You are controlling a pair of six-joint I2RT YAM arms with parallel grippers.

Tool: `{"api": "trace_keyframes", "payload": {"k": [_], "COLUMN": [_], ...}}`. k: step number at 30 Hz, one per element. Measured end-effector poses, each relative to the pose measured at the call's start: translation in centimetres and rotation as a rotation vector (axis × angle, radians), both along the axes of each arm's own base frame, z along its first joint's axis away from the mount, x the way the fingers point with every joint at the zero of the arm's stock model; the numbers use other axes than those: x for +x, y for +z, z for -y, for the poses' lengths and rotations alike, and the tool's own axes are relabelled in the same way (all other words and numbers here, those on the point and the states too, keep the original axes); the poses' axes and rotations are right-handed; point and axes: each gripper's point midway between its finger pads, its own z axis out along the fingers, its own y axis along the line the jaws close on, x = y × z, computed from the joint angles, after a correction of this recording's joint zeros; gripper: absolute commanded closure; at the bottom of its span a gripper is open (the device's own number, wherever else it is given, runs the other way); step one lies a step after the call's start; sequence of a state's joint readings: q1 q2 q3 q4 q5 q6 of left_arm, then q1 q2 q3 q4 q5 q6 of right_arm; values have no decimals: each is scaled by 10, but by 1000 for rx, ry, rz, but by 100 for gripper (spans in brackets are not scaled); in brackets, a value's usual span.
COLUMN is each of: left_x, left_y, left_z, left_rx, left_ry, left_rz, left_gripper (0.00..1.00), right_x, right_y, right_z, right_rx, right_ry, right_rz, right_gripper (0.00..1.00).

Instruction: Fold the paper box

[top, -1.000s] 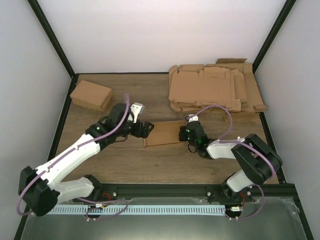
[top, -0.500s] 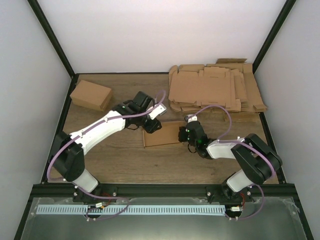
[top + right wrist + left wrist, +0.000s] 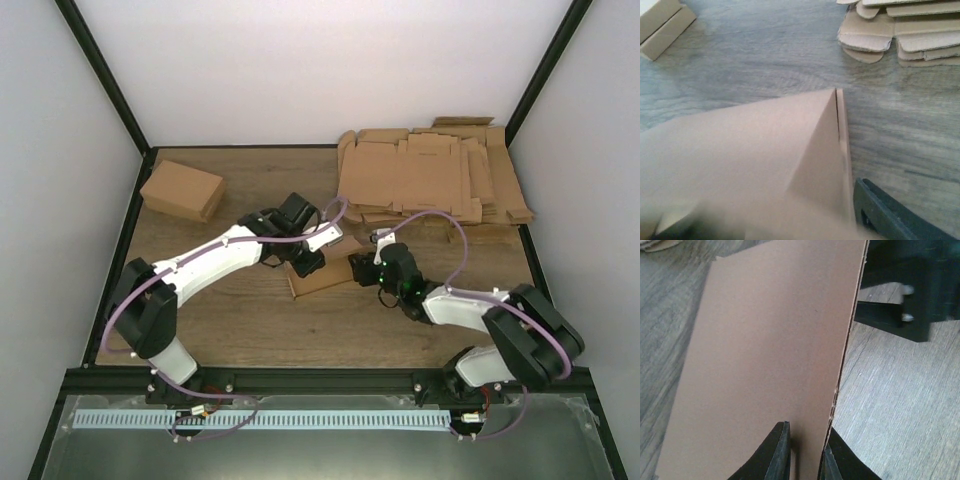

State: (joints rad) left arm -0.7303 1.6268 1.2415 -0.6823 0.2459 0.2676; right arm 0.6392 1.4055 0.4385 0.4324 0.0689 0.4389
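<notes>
Currently the box [image 3: 330, 278] is lying mid-table [image 3: 250, 330], between the two arms, looking mostly flat with one side tilting up. The left tool [image 3: 805, 452] is pinching the box's edge, its fingers [image 3: 780, 450] sitting close on either side of the cardboard. The right tool [image 3: 363, 270] is sitting at the box's opposite end. The tool is opening and has released the blurred cardboard. By my reading, the folding is well along: the walls are raised, while the lid is waiting to be tucked in. The pile of blanks [image 3: 430, 180] and the second box [image 3: 182, 190] are lying well apart.
</notes>
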Motion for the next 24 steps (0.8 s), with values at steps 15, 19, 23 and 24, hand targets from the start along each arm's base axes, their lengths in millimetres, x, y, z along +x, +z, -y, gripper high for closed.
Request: {"api": "trace_keyframes", "payload": {"k": [15, 19, 23, 24], "left_x": [-4, -8, -15, -16], "left_y": [-25, -26, -33, -34], "left_z": [0, 2, 1, 2], "left_rx": [64, 52, 47, 43], "left_ry": [-1, 10, 23, 24], "left_rz": [-39, -66, -106, -112], "left_gripper": [69, 63, 47, 44], "right_x": [-64, -40, 2, 8], "right_y": [56, 91, 113, 111], "right_z": [23, 40, 56, 55], "right_rx": [105, 127, 179, 181], "right_ry": [93, 29, 5, 20], "right_rz": [0, -35, -107, -131], "right_gripper": [8, 11, 16, 18]}}
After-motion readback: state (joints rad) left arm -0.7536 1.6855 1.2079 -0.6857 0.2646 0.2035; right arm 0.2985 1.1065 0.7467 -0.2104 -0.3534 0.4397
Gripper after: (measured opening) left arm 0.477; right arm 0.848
